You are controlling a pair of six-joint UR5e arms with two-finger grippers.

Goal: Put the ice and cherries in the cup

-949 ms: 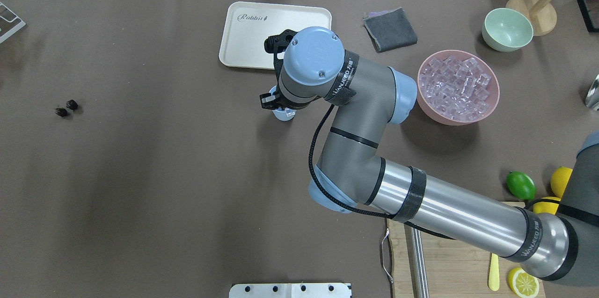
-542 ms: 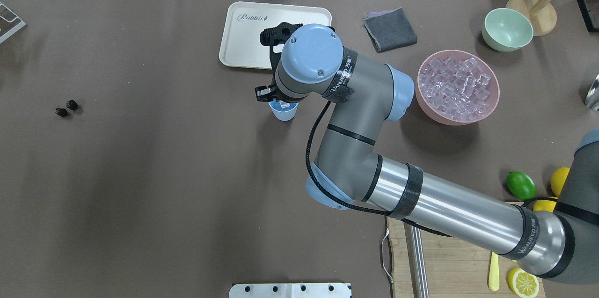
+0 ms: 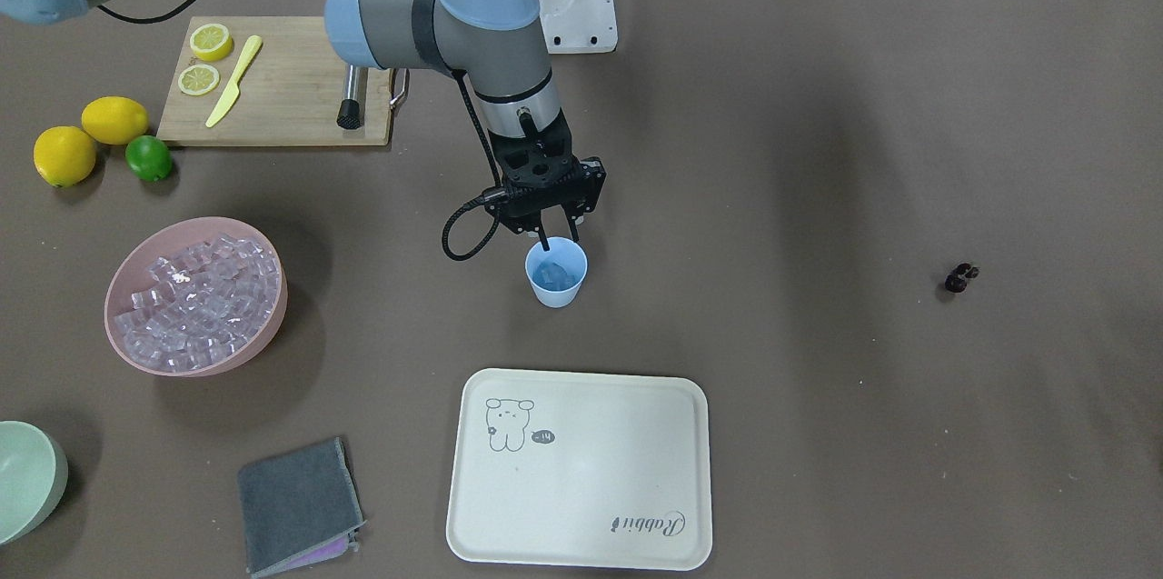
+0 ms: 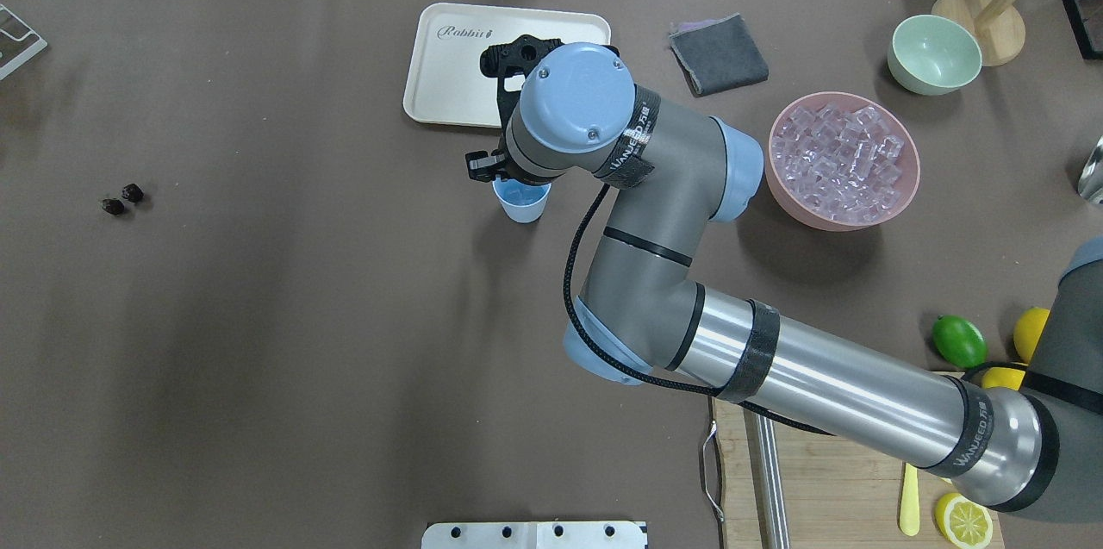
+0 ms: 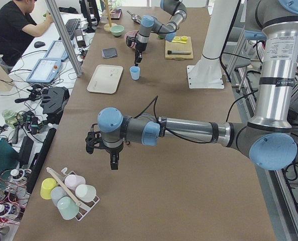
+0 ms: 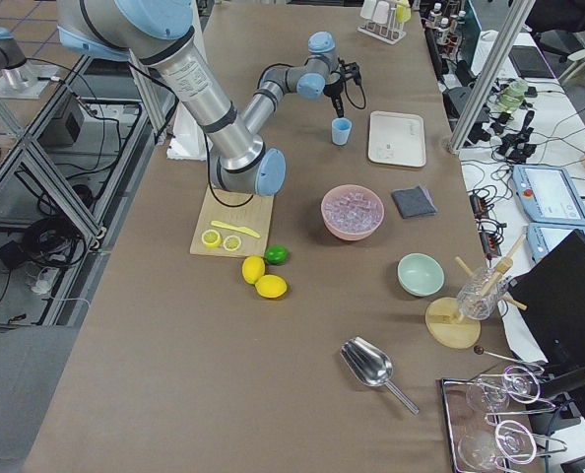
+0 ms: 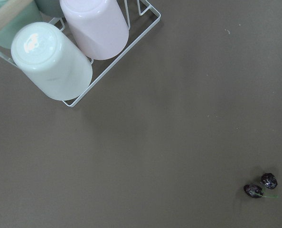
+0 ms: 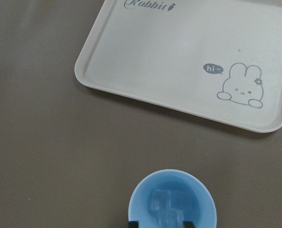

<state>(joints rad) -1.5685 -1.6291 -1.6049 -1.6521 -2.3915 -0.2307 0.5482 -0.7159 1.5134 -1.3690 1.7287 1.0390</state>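
Right tool, spread apart, has cleared the cup; wrist view reveals ice inside.

From above, the big grey arm hid most of the right gripper and the far rim of the small light-blue plastic cup. The left gripper looked too small to tell how its jaws stood.
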